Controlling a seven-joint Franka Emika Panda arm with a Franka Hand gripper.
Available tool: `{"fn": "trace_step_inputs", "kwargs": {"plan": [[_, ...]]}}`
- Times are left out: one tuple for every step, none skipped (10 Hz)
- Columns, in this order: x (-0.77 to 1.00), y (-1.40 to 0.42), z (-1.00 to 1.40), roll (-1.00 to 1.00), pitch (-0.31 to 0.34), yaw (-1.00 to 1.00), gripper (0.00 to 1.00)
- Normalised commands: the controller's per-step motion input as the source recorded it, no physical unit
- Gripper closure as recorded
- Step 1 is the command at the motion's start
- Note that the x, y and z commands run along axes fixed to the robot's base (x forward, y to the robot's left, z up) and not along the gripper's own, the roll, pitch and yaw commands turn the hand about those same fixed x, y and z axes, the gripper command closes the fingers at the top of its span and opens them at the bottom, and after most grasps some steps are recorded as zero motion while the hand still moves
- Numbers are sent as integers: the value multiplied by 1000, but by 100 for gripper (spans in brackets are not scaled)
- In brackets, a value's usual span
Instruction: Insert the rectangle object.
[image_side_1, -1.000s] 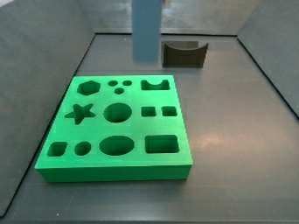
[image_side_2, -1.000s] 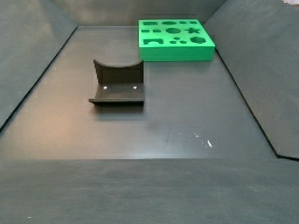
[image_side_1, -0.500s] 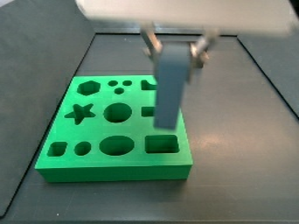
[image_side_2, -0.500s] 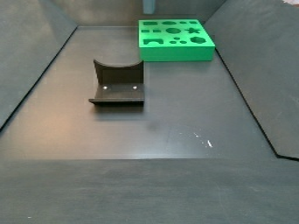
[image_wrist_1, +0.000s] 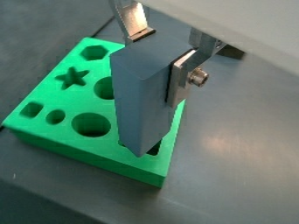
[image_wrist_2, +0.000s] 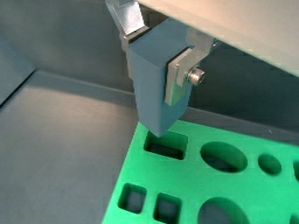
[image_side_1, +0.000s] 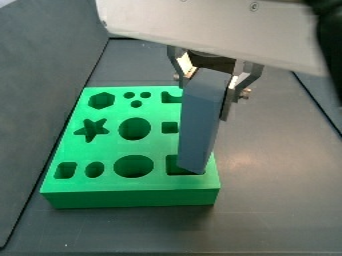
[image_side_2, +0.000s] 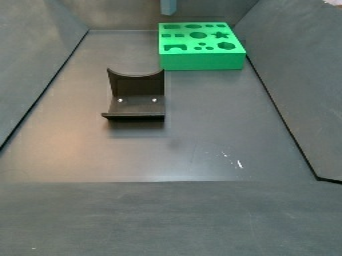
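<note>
The dark grey floor (image_side_2: 187, 140) carries two things. The green board (image_side_2: 201, 45) lies flat at the upper middle of a side view, near the back wall. The fixture (image_side_2: 134, 95) stands left of centre, well apart from the board. The gripper (image_side_1: 210, 72) hangs above the board, gripping the rectangle object (image_side_1: 201, 120).

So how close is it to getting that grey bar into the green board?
Done: the gripper has the rectangle object clamped upright between its fingers, above the green board. In hand: the bar's lower end hangs above the rectangular hole near the board's corner; it has not entered yet. Left: pushing it down fully and letting go.
</note>
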Motion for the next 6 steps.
{"fn": "trace_step_inputs", "kwargs": {"plan": [[0, -163, -291, 134, 0, -920, 100], [0, -166, -371, 134, 0, -926, 100], [0, -123, -389, 137, 20, -929, 100], [0, 0, -323, 106, 46, -960, 100], [0, 46, -34, 4, 27, -966, 100], [111, 154, 0, 0, 26, -871, 100]]}}
